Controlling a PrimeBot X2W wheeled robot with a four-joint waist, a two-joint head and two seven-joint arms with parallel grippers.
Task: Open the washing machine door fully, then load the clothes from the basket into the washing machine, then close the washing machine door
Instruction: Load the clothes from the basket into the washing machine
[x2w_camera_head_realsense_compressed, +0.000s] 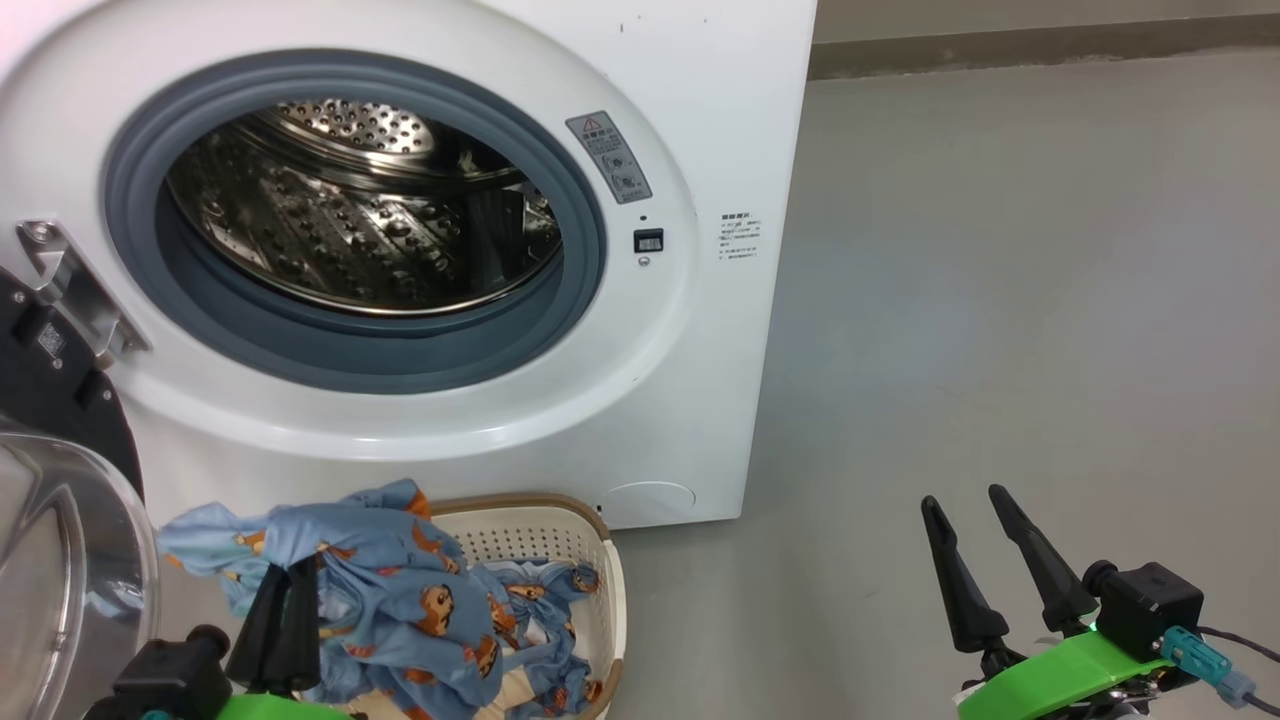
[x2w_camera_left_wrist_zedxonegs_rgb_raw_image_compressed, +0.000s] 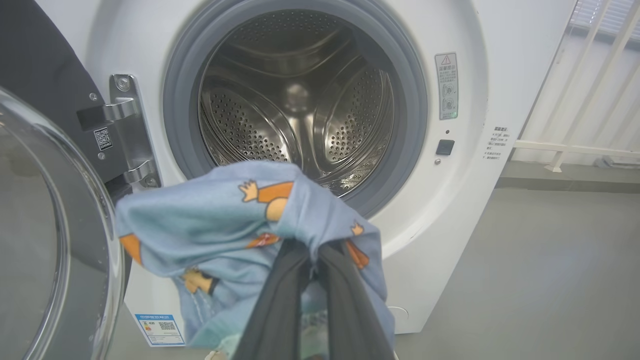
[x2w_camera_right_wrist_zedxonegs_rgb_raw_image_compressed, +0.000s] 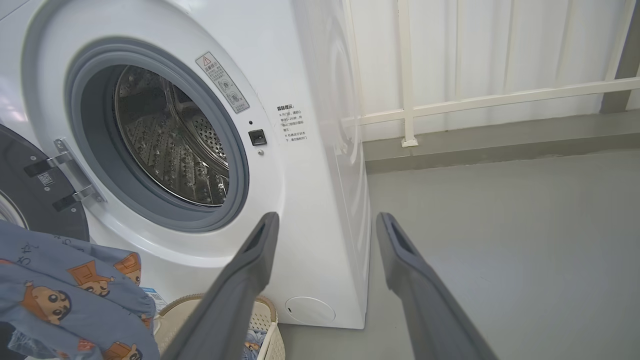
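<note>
The washing machine (x2w_camera_head_realsense_compressed: 700, 120) stands with its steel drum (x2w_camera_head_realsense_compressed: 370, 210) showing bare metal inside. Its door (x2w_camera_head_realsense_compressed: 60, 520) hangs swung open at the left, its glass bowl (x2w_camera_left_wrist_zedxonegs_rgb_raw_image_compressed: 50, 240) close to my left arm. My left gripper (x2w_camera_head_realsense_compressed: 285, 580) is shut on light blue clothes (x2w_camera_head_realsense_compressed: 390, 590) printed with orange cartoon animals, lifted above the cream basket (x2w_camera_head_realsense_compressed: 560, 530) at the washer's foot. In the left wrist view the held garment (x2w_camera_left_wrist_zedxonegs_rgb_raw_image_compressed: 225, 225) hangs in front of the drum opening (x2w_camera_left_wrist_zedxonegs_rgb_raw_image_compressed: 300, 100). More clothes lie in the basket. My right gripper (x2w_camera_head_realsense_compressed: 975, 510) is open over the floor, holding nothing.
Grey floor (x2w_camera_head_realsense_compressed: 1000, 300) stretches to the right of the washer. A white railing (x2w_camera_right_wrist_zedxonegs_rgb_raw_image_compressed: 475, 95) and a wall run behind it. A blue energy label (x2w_camera_left_wrist_zedxonegs_rgb_raw_image_compressed: 159, 330) sits low on the washer front.
</note>
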